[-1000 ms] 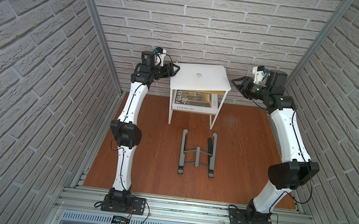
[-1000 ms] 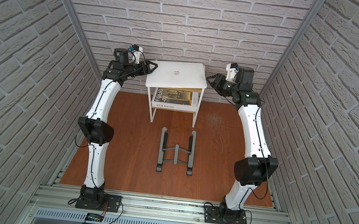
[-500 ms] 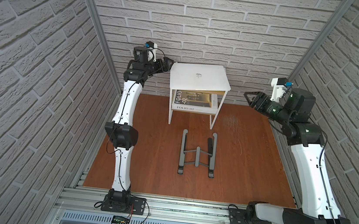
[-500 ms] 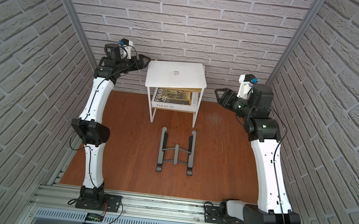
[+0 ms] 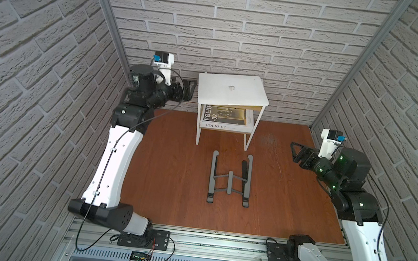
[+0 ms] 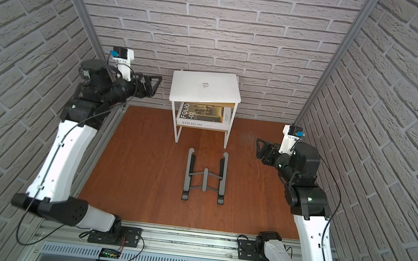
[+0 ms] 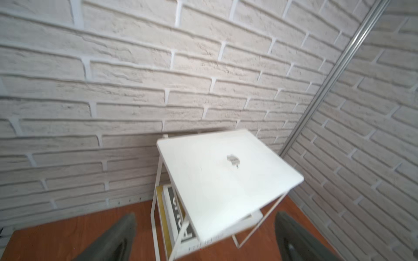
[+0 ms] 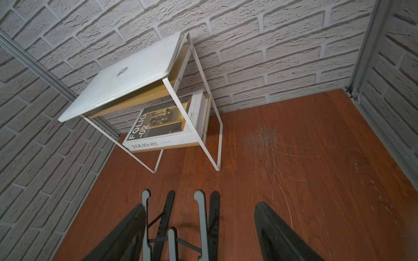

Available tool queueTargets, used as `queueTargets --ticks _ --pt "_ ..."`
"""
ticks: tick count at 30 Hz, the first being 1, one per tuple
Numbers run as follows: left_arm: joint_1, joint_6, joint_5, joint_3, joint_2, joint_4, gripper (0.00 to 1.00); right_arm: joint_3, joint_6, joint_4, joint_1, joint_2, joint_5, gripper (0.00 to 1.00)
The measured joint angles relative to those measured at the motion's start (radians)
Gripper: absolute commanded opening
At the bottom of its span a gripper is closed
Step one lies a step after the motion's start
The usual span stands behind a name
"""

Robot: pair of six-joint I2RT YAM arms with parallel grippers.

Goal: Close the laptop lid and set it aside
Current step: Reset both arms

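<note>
The laptop (image 5: 232, 90) lay shut atop the shelf (image 5: 247, 137), overhanging it, with the left hand (image 5: 190, 90) beside the shelf and the right hand (image 5: 296, 153) well away, both spread empty, so backing off probably needed care not to nudge that overhang.

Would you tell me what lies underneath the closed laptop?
The laptop rests on a yellow shelf top, which it mostly covers; only the front edge shows. Below that lies the FOLIO-02 book.

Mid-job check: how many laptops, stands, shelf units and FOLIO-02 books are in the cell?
Closed silver-white laptop: 1
Grey folding metal stand: 1
White-framed shelf unit with yellow wooden top: 1
White "FOLIO-02" book: 1
Total: 4
</note>
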Motion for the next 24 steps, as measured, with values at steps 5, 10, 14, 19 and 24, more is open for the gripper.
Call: queueTargets --ticks 5,10,14,19,24 --pt "-0.089 0.093 -0.138 -0.468 -0.334 0.135 0.98 -0.216 -0.071 0.084 0.0 -0.109 0.063 0.85" --pt "-0.091 0.172 -0.293 -0.809 -0.558 0.269 0.98 -0.464 -0.153 0.214 0.0 -0.216 0.161 0.88" --pt "-0.085 0.206 -0.436 -1.038 -0.643 0.354 0.98 -0.641 -0.185 0.348 0.0 -0.276 0.276 0.97" --pt "-0.005 0.182 -0.553 -1.292 -0.689 0.419 0.99 -0.8 -0.192 0.514 0.0 -0.261 0.375 1.0" --pt "0.101 0.137 -0.585 -1.429 -0.707 0.492 0.99 -0.836 -0.18 0.618 0.0 -0.171 0.455 1.0"
